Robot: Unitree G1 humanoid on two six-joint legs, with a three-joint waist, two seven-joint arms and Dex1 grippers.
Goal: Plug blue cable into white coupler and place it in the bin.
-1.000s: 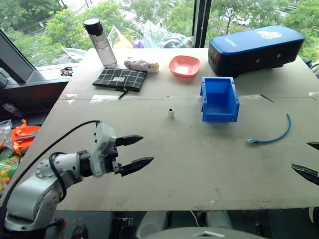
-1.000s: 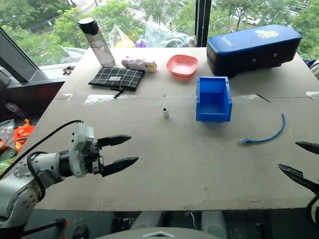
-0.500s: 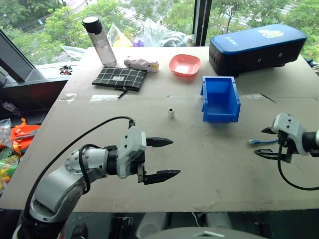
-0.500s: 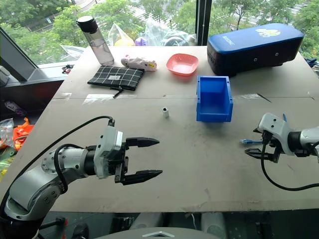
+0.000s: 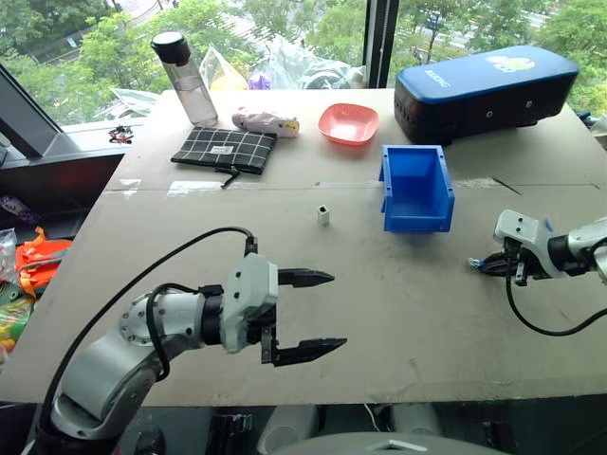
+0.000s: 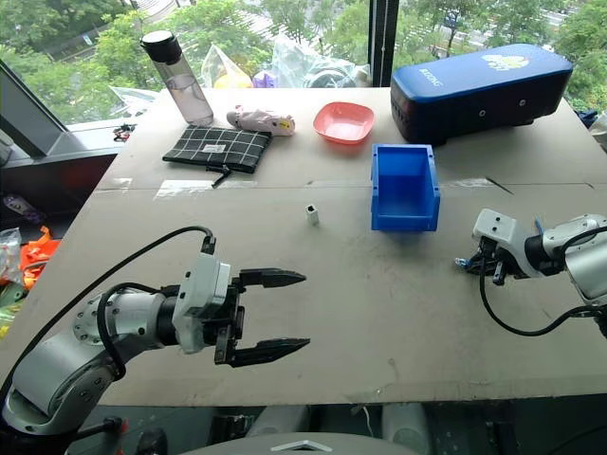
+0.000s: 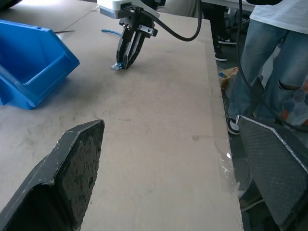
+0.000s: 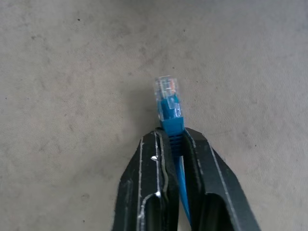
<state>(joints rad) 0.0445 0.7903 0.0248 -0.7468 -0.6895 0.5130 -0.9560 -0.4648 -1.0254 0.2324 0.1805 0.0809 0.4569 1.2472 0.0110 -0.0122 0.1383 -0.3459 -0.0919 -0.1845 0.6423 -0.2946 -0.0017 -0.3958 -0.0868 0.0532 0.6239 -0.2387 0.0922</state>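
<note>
at the right edge of the head view the right gripper (image 8: 175,144) pinches the blue cable (image 8: 171,113) just behind its clear plug, low over the table (image 5: 398,313). the left gripper (image 5: 308,313), lower centre, hangs with fingers wide. the white coupler (image 5: 323,215) stands mid-table, left of the bin (image 5: 415,188).

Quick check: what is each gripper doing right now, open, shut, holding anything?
Left gripper: open, holding nothing.
Right gripper: shut on the blue cable, just behind its clear plug.

A grey table (image 5: 379,313) carries the bin (image 5: 417,190) and white coupler (image 5: 323,215)
</note>
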